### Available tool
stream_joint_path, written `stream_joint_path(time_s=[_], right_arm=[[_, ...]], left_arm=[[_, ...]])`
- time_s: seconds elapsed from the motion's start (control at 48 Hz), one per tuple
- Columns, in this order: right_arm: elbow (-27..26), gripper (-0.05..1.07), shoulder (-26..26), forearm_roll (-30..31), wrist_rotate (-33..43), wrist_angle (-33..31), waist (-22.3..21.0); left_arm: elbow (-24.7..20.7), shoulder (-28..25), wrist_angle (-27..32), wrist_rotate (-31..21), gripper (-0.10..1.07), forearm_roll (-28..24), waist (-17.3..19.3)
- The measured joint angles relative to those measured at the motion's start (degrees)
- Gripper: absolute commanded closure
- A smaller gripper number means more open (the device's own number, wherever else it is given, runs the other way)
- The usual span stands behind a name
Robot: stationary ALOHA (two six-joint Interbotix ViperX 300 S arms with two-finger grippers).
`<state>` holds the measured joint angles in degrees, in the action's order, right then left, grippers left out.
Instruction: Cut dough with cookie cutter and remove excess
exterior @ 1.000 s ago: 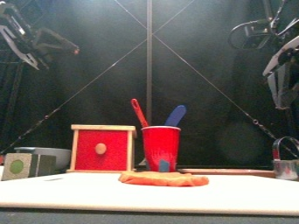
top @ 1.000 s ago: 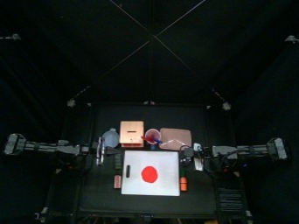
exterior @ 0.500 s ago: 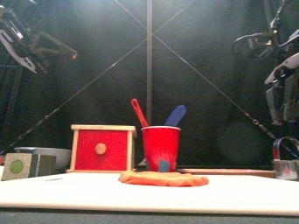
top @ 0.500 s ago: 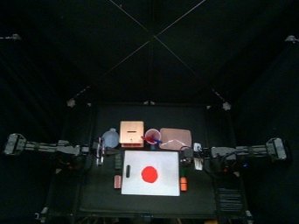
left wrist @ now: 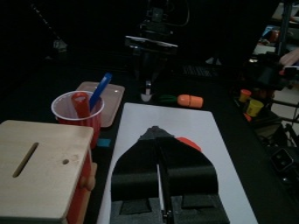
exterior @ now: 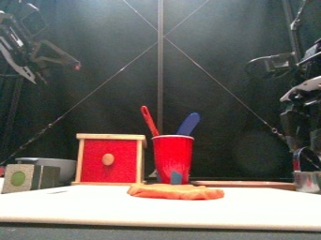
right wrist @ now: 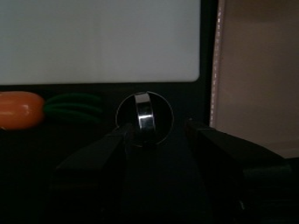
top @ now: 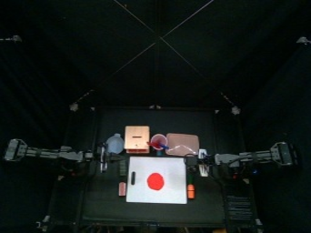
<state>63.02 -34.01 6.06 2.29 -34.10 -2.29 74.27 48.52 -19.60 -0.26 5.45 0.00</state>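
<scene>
The dough is a flat red disc on the middle of the white board, and it lies low and whole in the front view. In the right wrist view a metal ring cookie cutter stands on the dark table beside the board, between the spread jaws of my right gripper, which is open. The same cutter shows at the far right under the right arm. My left gripper is shut and empty, raised at the board's left side, hiding most of the dough.
Behind the board stand a wooden box with a red front, a red cup holding tools, and a pinkish tub. An orange toy carrot lies by the board's right edge. A grey container sits at the left.
My right arm has come down toward the cutter at the table's right side, and its jaws have opened. The left arm shifted only slightly.
</scene>
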Motion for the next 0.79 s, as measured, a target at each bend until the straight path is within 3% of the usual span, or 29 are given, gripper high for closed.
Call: stream_joint_path(time_s=[0.375,0.792], right_arm=[[0.7,0.22,4.0,-1.6,0.0,5.2,-1.7],[-1.9,0.6,5.4,-3.9,-0.1,4.0,-1.2]], left_arm=[[0.3,0.0,0.0,0.1,0.97,0.2,0.5],[1.1,0.0,0.0,0.1,0.97,1.1,0.7]])
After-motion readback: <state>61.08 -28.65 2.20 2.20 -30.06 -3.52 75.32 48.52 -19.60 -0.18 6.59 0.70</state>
